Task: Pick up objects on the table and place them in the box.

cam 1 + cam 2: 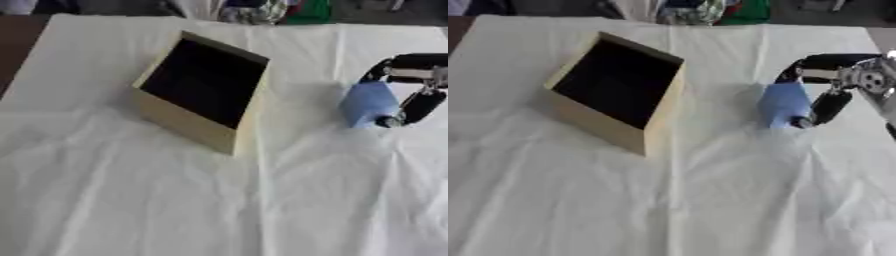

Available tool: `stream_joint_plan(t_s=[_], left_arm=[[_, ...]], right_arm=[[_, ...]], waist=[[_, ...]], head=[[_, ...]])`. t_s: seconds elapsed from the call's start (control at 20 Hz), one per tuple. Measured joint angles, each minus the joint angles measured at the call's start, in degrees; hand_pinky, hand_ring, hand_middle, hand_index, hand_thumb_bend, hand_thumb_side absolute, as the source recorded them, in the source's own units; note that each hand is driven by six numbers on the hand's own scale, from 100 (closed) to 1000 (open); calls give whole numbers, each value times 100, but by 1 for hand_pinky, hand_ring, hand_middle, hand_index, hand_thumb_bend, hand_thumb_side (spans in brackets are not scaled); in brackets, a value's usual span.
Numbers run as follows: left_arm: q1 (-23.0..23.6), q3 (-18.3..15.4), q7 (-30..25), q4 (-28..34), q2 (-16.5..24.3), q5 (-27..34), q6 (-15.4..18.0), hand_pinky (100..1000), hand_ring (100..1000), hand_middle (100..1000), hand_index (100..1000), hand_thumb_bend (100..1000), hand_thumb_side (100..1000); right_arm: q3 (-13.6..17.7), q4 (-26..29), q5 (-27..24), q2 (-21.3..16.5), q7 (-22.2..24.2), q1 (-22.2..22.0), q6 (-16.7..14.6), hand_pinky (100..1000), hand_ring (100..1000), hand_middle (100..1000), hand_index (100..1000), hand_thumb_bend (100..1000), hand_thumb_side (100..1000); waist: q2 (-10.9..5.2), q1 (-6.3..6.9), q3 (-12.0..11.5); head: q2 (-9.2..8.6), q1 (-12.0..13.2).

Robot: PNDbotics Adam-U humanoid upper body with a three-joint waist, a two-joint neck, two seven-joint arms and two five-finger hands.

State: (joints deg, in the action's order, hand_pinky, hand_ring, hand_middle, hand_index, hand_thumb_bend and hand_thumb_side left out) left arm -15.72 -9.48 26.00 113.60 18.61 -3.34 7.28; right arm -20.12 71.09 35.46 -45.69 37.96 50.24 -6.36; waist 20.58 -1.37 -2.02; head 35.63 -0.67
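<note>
Tabletop (131,200) draped in creased white cloth, filling most of both views. Open pale wooden box with dark interior (203,90), left of centre, set corner-on to the camera, standing on the cloth. Black right hand (826,95) entering from the right edge, fingers curled round a light-blue, angular, flat-faced block (782,104). Blue object to the right of the box and apart from it; whether touching the cloth cannot be told.
</note>
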Motion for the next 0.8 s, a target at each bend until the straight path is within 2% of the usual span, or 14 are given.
stream_joint_plan(t_s=[0.15, 0.5, 0.8], left_arm=[[-1, 3, -9, 0, 0, 0, -5, 693, 516, 438, 731, 319, 123], [-3, 3, -36, 0, 0, 0, -15, 693, 517, 438, 731, 319, 125], [-3, 4, -38, 0, 0, -2, -15, 693, 517, 438, 731, 318, 124]], right_arm=[[0, -25, -47, 11, -119, 13, 115, 778, 797, 560, 685, 428, 157], [56, 41, -251, 13, -333, 13, 351, 766, 762, 520, 646, 301, 164], [247, 521, -514, 13, -522, 27, 561, 765, 742, 511, 646, 223, 141]], waist=[[0, 0, 2], [0, 0, 10], [0, 0, 15]], head=[[0, 0], [0, 4], [0, 9]])
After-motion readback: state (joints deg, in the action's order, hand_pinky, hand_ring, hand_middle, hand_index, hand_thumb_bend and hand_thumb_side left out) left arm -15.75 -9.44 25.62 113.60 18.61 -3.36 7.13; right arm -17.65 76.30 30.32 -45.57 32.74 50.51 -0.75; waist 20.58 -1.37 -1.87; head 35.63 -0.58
